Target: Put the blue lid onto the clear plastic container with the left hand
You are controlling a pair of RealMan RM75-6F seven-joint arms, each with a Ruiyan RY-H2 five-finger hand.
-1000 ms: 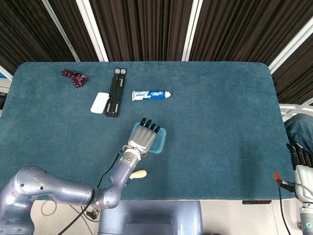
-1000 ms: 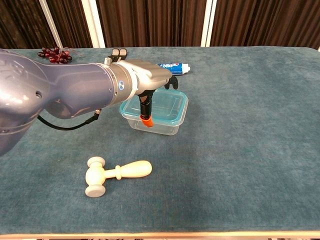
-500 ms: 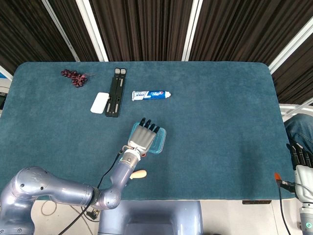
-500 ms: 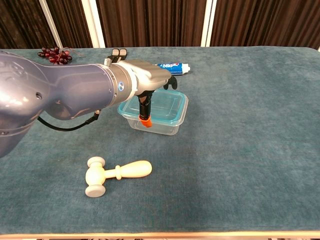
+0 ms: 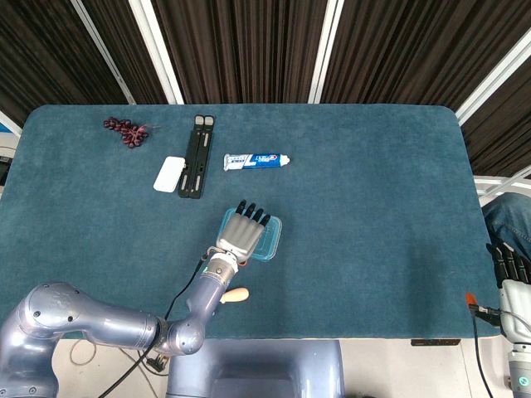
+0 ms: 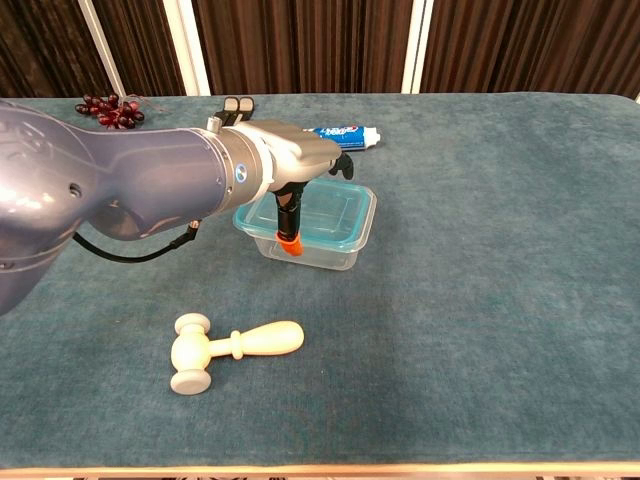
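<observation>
Blue lid (image 6: 330, 212) sat on the clear plastic container (image 6: 318, 250) mid-table; our left hand (image 5: 242, 232) lay flat on it, grasping nothing. Since a second earlier its near-left corner had lifted slightly, so we judged seating unfinished. Right hand (image 5: 508, 264) hung idle, grip unclear.

The toothpaste tube (image 5: 256, 160) lying on the table carries printed lettering in blue on its white body, with a red patch near one end, but the characters are too small and blurred in both the head and chest views to be read. No other text, label, number or sign is legible anywhere.
</observation>
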